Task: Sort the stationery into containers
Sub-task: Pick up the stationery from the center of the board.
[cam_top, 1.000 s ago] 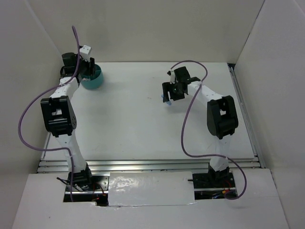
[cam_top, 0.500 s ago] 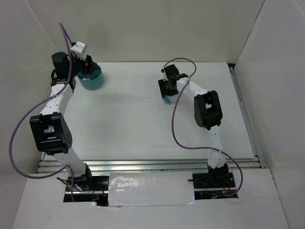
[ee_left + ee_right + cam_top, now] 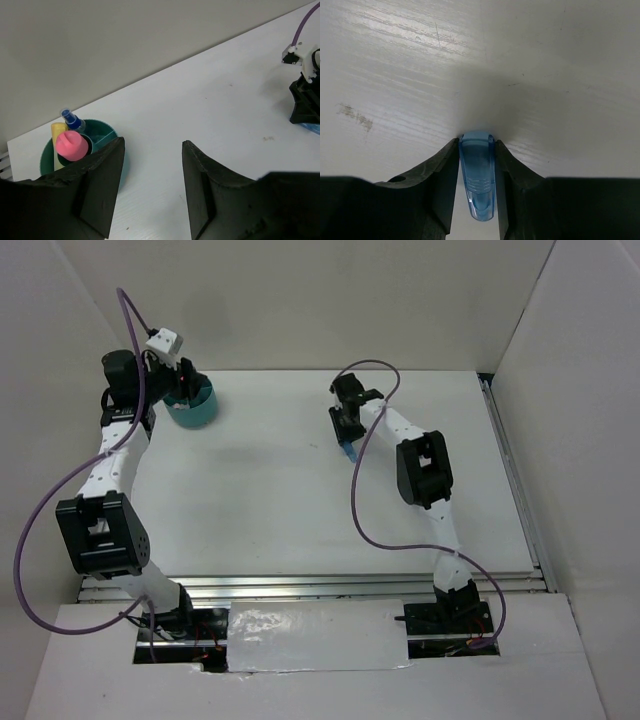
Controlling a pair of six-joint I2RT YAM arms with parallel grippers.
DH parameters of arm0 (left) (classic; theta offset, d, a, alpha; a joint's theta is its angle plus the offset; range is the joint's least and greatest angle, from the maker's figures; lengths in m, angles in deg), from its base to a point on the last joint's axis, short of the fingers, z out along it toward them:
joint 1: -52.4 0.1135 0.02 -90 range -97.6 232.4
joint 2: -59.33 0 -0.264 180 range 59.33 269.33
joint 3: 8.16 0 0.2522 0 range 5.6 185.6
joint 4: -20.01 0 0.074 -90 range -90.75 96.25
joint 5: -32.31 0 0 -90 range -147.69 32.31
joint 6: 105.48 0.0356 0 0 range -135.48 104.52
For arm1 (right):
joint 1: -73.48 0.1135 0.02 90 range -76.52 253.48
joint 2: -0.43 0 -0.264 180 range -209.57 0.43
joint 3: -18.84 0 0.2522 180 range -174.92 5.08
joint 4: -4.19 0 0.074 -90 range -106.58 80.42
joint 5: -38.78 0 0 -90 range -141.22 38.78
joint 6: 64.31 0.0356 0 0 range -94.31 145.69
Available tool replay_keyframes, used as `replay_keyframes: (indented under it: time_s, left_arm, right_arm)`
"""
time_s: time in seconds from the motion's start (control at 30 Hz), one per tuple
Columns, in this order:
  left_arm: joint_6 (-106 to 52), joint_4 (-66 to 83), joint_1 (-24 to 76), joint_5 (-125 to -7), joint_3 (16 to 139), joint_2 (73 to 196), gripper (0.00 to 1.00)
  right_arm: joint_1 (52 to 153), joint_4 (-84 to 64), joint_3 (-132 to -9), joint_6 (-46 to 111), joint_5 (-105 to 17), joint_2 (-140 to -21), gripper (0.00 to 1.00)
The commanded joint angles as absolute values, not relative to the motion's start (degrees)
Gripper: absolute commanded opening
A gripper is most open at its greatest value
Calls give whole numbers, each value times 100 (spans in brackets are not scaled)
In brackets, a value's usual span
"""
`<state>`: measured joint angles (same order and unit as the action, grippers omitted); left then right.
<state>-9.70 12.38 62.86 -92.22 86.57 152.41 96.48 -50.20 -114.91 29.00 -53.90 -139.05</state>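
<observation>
- The small blue piece [image 3: 477,175] has its long axis in line with the fingers of the right end effector [image 3: 476,147]; its broad rounded end points away from the wrist, toward the tabletop [image 3: 530,60], and its narrower end points back toward the camera
- It is clear, glassy blue plastic, slim and tongue-shaped, with a few fine ridges across it near the narrower end
- Whether it lies flat or is tipped up on its rounded end I cannot tell
- The right end effector is closed on this piece: both dark fingers press against its long sides, with no gap showing
- In the top view the piece is a blue fleck right under that end effector, in the far half of the tabletop, a little right of the middle
- The teal tub [image 3: 46,159] stands well apart from it, at the far left corner
- Upright in the tub are a yellow highlighter [image 3: 58,131], a blue-capped bottle [image 3: 71,120] and a pink marker [image 3: 71,145] showing its round cap
- The left end effector [image 3: 152,145] is held high above the tabletop, its fingers well apart and holding nothing; bare tabletop shows between them
</observation>
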Motion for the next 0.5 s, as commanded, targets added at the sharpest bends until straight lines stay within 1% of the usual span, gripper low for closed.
replay_keyframes:
  time_s: [0.0, 0.03, 0.07, 0.1, 0.13, 0.2, 0.23, 0.27, 0.3, 0.33, 0.37, 0.4, 0.43, 0.47]
  left_arm:
    - [-1038, 1302, 6268, -9487, 8602, 14968, 61]
    - [-1038, 1310, 6277, -9522, 8567, 14916, 60]
    - [-986, 1319, 6277, -9653, 8462, 14880, 60]
    - [-916, 1337, 6268, -9758, 8401, 14767, 60]
    - [-828, 1328, 6225, -9873, 8235, 14696, 60]
    - [-180, 1145, 6155, -10408, 8006, 14372, 60]
    - [197, 943, 5937, -10593, 7769, 14231, 61]
    - [1271, 663, 5769, -10690, 7645, 13916, 61]
    - [1900, -36, 5341, -10665, 7540, 13774, 61]
    - [2463, -304, 5058, -10604, 7234, 13572, 61]
    - [3582, -559, 4812, -10386, 7066, 13205, 61]
    - [4072, -718, 4331, -10244, 6664, 13027, 61]
    - [4842, -894, 4074, -10095, 6460, 12843, 61]
    - [5094, -870, 3862, -9850, 6240, 12476, 61]
  right_arm:
    - [9624, -5677, -11832, 2833, -5421, -14090, 24]
    - [9615, -5695, -11788, 2833, -5308, -14064, 19]
    - [9572, -5695, -11614, 2833, -5228, -13942, 7]
    - [9554, -5695, -11499, 2824, -5149, -13854, 2]
    - [9510, -5660, -11341, 2824, -4452, -13583, 0]
    - [9405, -5529, -10797, 2903, -3850, -13213, 0]
    - [9387, -5397, -10586, 2981, -3421, -12802, 0]
    - [9378, -5326, -10219, 3139, -3269, -12607, 0]
    - [9404, -5274, -10067, 3210, -3163, -12404, 0]
    - [9430, -5195, -9761, 3376, -3014, -12028, 0]
    - [9448, -5185, -9627, 3456, -2978, -11833, 0]
    - [9509, -5185, -9504, 3535, -2925, -11701, 0]
    - [9536, -5203, -9303, 3666, -2768, -11421, 0]
    - [9554, -5220, -9205, 3746, -2636, -11305, 0]
